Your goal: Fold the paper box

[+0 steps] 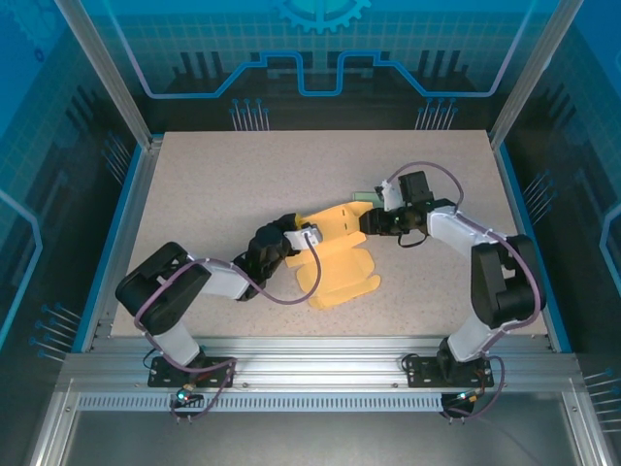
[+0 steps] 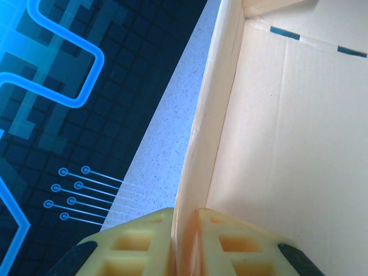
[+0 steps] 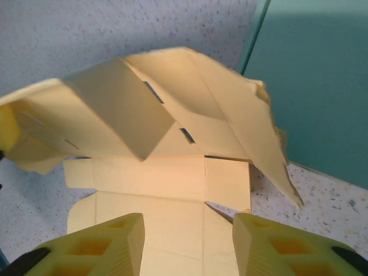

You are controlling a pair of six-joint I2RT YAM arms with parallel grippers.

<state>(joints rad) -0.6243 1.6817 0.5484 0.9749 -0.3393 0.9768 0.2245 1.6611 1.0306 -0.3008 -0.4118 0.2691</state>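
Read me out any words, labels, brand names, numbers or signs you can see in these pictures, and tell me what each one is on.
None: no word, number or brand mark can be read anywhere.
The paper box is plain yellow card with a few dark slots, no print.
The backdrop panels carry blue line patterns and a gear shape; these are decoration, not lettering.

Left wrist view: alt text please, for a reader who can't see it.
The left gripper is shut on a thin wall of the yellow paper box, its yellow fingers pressed to either side. The box's inner panel, with two dark slots, spreads right; the speckled table runs alongside.
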